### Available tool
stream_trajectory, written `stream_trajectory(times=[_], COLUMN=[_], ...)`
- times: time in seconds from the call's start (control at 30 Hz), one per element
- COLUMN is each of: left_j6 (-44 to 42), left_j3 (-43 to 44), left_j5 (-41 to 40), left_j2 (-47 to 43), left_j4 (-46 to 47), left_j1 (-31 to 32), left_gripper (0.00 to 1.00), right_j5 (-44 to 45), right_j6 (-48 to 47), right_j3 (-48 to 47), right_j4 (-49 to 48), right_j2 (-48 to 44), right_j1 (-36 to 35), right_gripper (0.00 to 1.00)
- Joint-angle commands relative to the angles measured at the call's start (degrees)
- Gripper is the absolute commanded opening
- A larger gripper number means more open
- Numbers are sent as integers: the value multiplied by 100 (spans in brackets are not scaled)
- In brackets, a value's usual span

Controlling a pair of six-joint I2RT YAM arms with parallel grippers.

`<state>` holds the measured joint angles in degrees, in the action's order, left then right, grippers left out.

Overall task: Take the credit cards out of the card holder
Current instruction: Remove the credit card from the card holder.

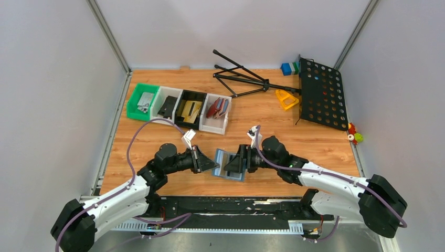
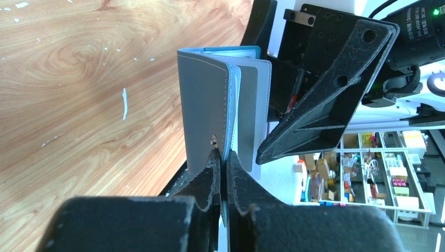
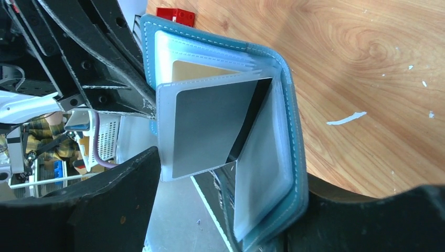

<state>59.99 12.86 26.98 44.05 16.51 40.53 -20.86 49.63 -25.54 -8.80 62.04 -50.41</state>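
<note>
The slate-blue card holder (image 1: 230,165) is held open above the table's front middle, between both arms. My left gripper (image 1: 214,164) is shut on one edge of its cover; in the left wrist view the fingertips (image 2: 215,163) pinch the leaf next to the grey outer cover (image 2: 207,110). My right gripper (image 1: 239,160) is open, its jaws wide on either side of the holder's clear sleeves (image 3: 262,157). A grey card (image 3: 210,126) sits in a fanned-out sleeve, and a gold-tan card (image 3: 199,71) shows behind it. The holder's blue spine (image 3: 294,131) rests against the right finger.
A row of bins stands at the back left: green (image 1: 140,101), white (image 1: 167,105), black with gold cards (image 1: 190,109), white with a dark red wallet (image 1: 216,113). A black music stand (image 1: 320,93) lies at the back right, a yellow piece (image 1: 286,98) beside it.
</note>
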Motion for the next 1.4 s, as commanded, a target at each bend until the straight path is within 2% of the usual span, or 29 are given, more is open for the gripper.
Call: stream_trajectory(times=[0.0, 0.3, 0.5, 0.67, 0.73, 0.9, 0.93, 1.0, 1.1, 1.17, 1.27, 1.37], left_j6=[-6, 112, 309, 455, 469, 504, 525, 532, 544, 600, 572, 550], left_j3=[181, 131, 31, 13, 27, -51, -79, -135, -219, -278, -230, -168], left_j5=[-24, -122, -51, 67, 71, -154, -177, -193, -225, -213, -137, -45], left_j2=[-65, -112, -5, 163, 197, 198, 186, 175, 128, 136, 224, 404], left_j4=[308, 411, 834, 1208, 1230, 1171, 1167, 1168, 1154, 1354, 1457, 1539], left_j1=[35, 25, 25, 25, 25, 18, 12, -8, -60, -63, -63, -62], left_gripper=[0, 0, 0, 0, 0, 0, 3, 18, 53, 68, 75, 72], right_j5=[156, 249, 324, 413, 425, 464, 468, 448, 385, 300, 210, 109], right_j6=[-14, -23, 83, 157, 183, 233, 241, 240, 244, 222, 181, 164], right_j3=[-65, 39, 321, 428, 427, 428, 428, 430, 424, 362, 265, 213], right_j4=[170, 664, 672, 574, 584, 690, 725, 768, 782, 778, 800, 743], right_j2=[-291, -657, -1081, -1250, -1255, -1279, -1303, -1350, -1412, -1408, -1337, -1286], right_j1=[-11, 102, 243, 271, 287, 347, 359, 391, 406, 411, 410, 416], right_gripper=[68, 57, 48, 31, 21, 6, 4, 2, 1, 0, 0, 0])
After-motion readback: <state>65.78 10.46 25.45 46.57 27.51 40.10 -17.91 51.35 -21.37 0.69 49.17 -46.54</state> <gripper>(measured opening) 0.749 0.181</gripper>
